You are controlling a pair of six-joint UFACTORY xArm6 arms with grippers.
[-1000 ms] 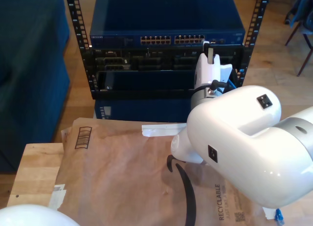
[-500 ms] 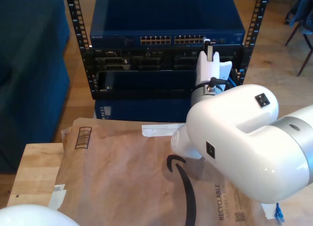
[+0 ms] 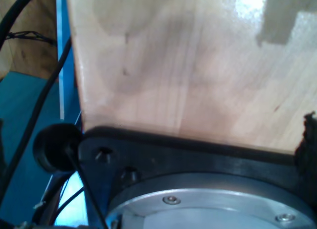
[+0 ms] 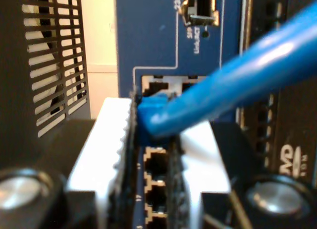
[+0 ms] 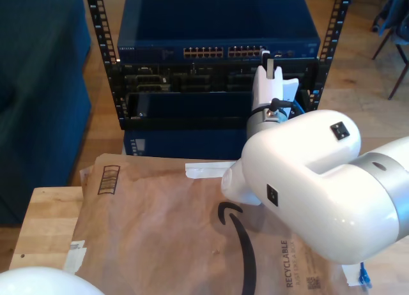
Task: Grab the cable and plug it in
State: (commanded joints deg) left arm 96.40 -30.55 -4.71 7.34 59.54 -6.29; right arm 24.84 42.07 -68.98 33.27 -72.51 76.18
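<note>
**A:** Start near. What sits closest in the exterior view?

**B:** A brown paper mailer (image 5: 160, 231) spread over the wooden counter (image 5: 45, 225), with white tape at its far edge. The big white arm rises over its right side in that view and hides much of what lies beyond. A short bit of blue shows by the near right corner of that view, likely the other end of the cable.

**A:** And my first gripper?

**B:** Its wrist view looks along pale wood and a black mounting plate (image 3: 198, 159) with loose black wires. The jaws are wide open.

**A:** Where is the cable?

**B:** The cable (image 4: 237, 85) is clamped in my second gripper (image 4: 153, 149); the jaws are narrow on its plug end, right up against a row of ports (image 4: 171, 85) on the blue switch (image 5: 217, 27) in the rack (image 5: 217, 84).

**A:** So which step?

**B:** I'd judge it the insertion itself. The plug looks to be at the mouth of a port, but I can't say it's seated.

**A:** What does the next move call for?

**B:** Probably a small straight push towards the far side, keeping the plug square to the opening. Neighbouring ports sit close, and the cable's own pull could tilt the plug.
</note>
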